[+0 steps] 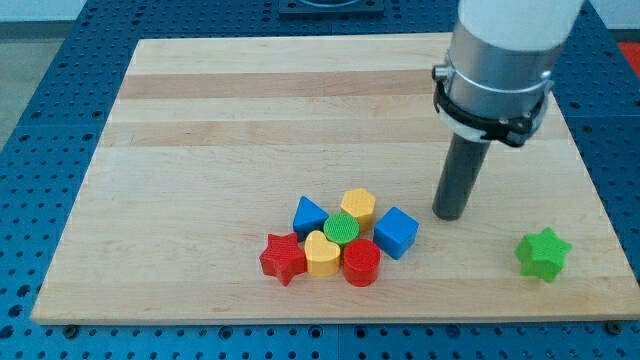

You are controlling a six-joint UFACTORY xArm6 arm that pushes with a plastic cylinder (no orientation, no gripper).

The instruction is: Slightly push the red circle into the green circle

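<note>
worktop [200, 150]: wooden board, blocks bunched nr view's bottom.
tip [449, 215]: no jaws, bare rod, holds nothing; moving right of cluster, beside blue cube [396, 232].
red circle [361, 263]: touching green circle [341, 229], just below-right; likely needs only a nudge.

Tip [449, 214] just right of blue cube [396, 232]. Red circle [361, 263] touching green circle [341, 229]. Green star [543, 253] well apart, rightward.
</note>
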